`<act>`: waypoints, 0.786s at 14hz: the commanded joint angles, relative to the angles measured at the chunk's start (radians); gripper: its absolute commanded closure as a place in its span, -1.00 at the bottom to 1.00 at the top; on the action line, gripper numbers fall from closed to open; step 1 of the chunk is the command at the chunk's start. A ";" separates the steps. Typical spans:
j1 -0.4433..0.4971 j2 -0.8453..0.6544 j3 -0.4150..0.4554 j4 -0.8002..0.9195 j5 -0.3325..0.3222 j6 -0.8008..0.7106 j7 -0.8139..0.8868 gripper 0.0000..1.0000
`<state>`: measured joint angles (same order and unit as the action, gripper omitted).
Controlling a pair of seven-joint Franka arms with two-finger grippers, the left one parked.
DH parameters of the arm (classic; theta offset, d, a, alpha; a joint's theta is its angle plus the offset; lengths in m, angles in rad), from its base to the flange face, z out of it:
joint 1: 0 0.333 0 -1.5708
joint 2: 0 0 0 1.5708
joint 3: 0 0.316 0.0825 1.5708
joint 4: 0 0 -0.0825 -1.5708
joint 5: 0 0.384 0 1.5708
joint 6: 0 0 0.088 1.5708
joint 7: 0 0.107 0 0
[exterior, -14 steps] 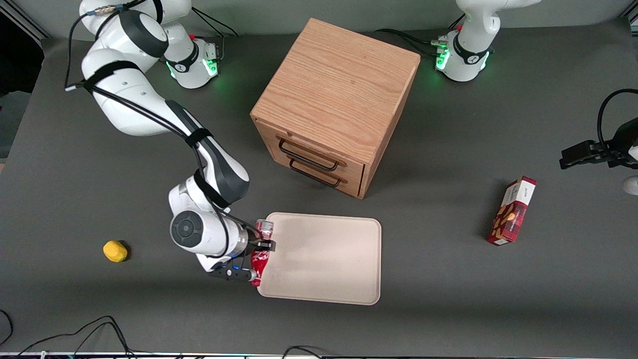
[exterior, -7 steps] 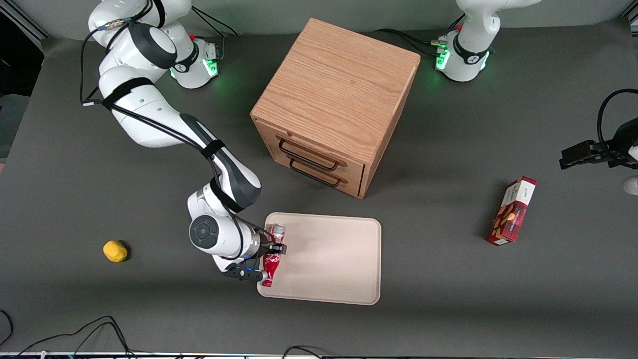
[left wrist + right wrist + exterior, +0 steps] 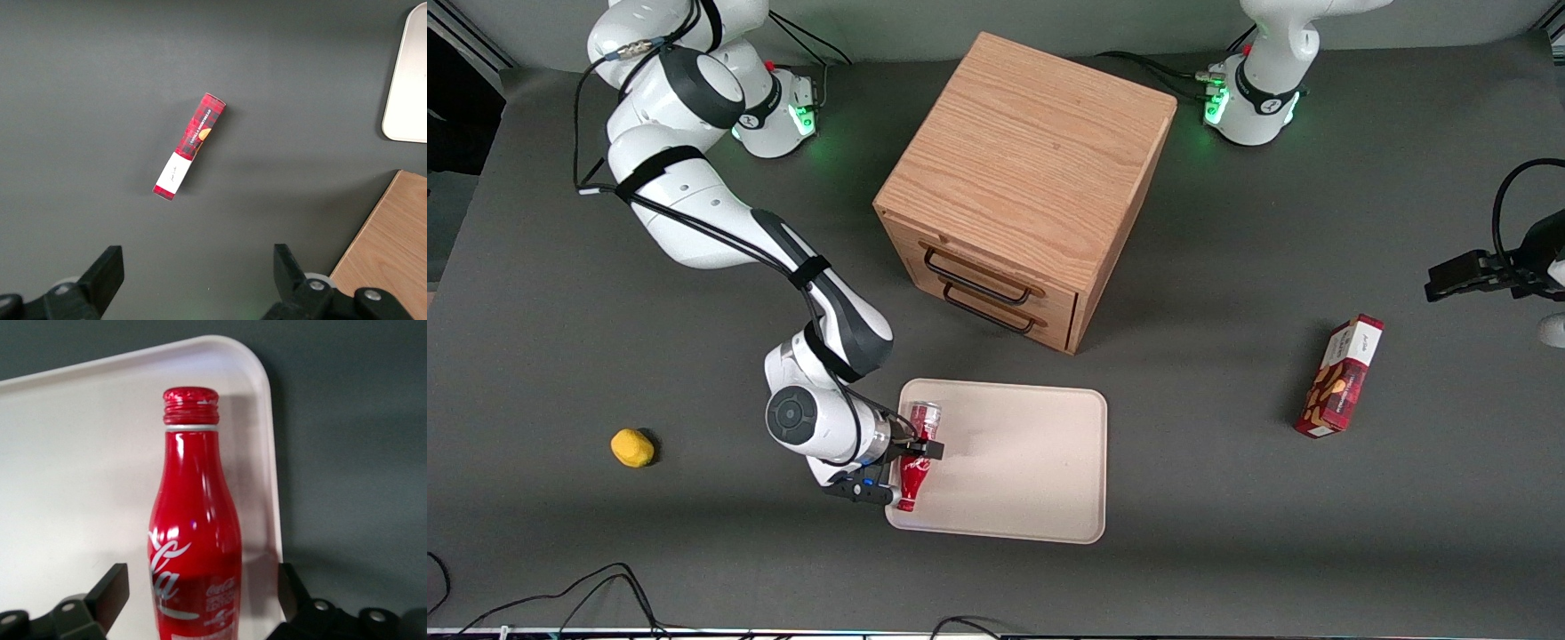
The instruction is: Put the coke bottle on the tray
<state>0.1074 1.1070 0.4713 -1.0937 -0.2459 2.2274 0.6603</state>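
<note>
The coke bottle (image 3: 913, 458) is a small red bottle lying on the cream-beige tray (image 3: 1032, 462), close to the tray's rim at the working arm's end. Its silvery base points toward the cabinet and its red cap points toward the front camera. My right gripper (image 3: 914, 460) is over the bottle, open, with a finger on each side. In the right wrist view the bottle (image 3: 195, 540) lies on the tray (image 3: 80, 453) between the spread fingers (image 3: 110, 590), with a gap at each side.
A wooden drawer cabinet (image 3: 1023, 187) stands farther from the front camera than the tray. A red snack box (image 3: 1341, 376) lies toward the parked arm's end and shows in the left wrist view (image 3: 190, 147). A small yellow object (image 3: 632, 447) lies toward the working arm's end.
My right gripper lowered the bottle onto the tray, close to the tray's rim. The bottle now lies on the tray.
</note>
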 commanded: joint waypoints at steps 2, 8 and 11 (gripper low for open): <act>-0.005 -0.070 -0.007 -0.009 -0.027 -0.029 0.038 -1.00; -0.181 -0.473 -0.008 -0.308 -0.009 -0.144 -0.059 -1.00; -0.215 -0.655 -0.070 -0.385 0.066 -0.245 -0.166 -1.00</act>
<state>-0.0915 0.6264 0.4621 -1.3317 -0.2415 2.0237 0.5702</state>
